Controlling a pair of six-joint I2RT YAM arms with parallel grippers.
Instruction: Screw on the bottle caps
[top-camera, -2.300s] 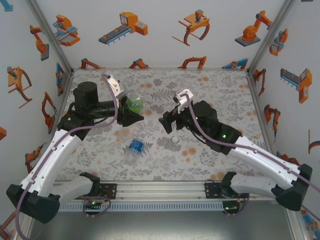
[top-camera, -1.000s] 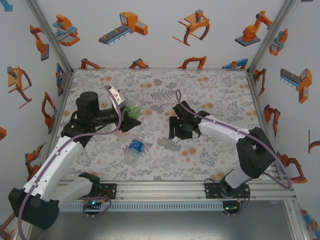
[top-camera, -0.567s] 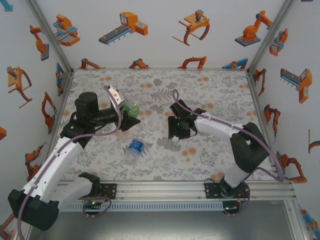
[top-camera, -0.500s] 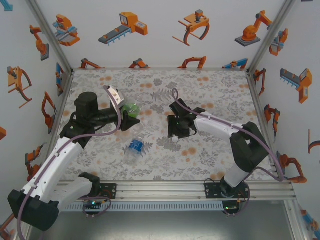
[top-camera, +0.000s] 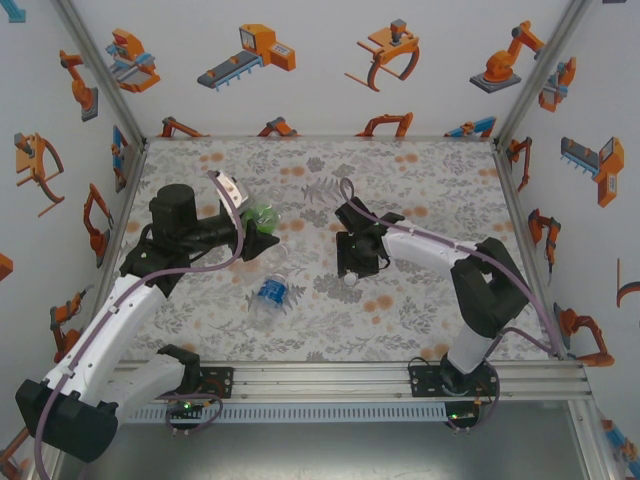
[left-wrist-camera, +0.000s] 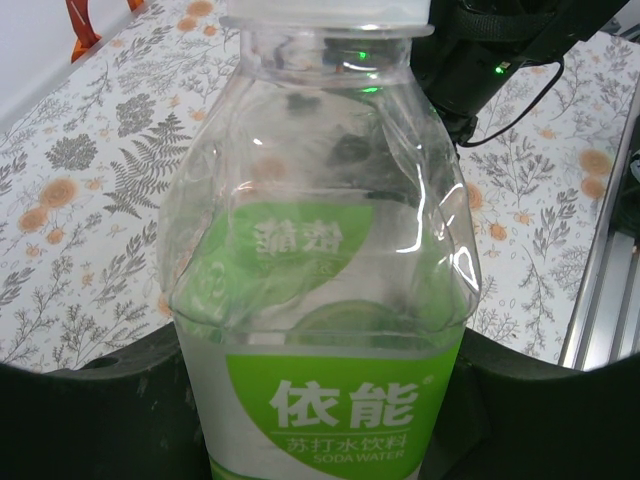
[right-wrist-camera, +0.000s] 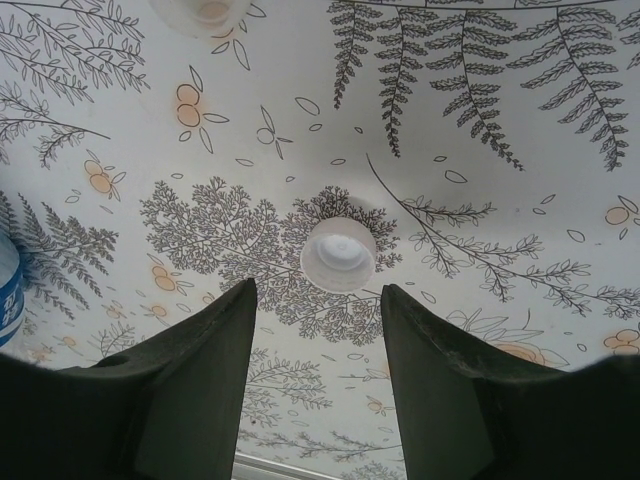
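My left gripper (top-camera: 262, 235) is shut on a greenish bottle (top-camera: 266, 213), held clear of the table at the left. In the left wrist view the bottle (left-wrist-camera: 330, 250) stands upright between the black fingers (left-wrist-camera: 100, 420), its whitish top cut by the frame. My right gripper (top-camera: 350, 272) points down at mid-table over a small whitish cap (top-camera: 351, 282). In the right wrist view the cap (right-wrist-camera: 339, 254) lies open side up on the cloth, just ahead of the gripper (right-wrist-camera: 318, 292). Its jaws stand apart with nothing between them.
A blue-label bottle (top-camera: 270, 292) lies on its side between the two arms, its edge at the left (right-wrist-camera: 8, 290) of the right wrist view. Another whitish round thing (right-wrist-camera: 200, 12) sits at that view's top edge. Patterned walls enclose the floral table (top-camera: 430, 180).
The right gripper has come down and settled over the cap, its arm folding in closer. The left arm and its bottle have barely moved.
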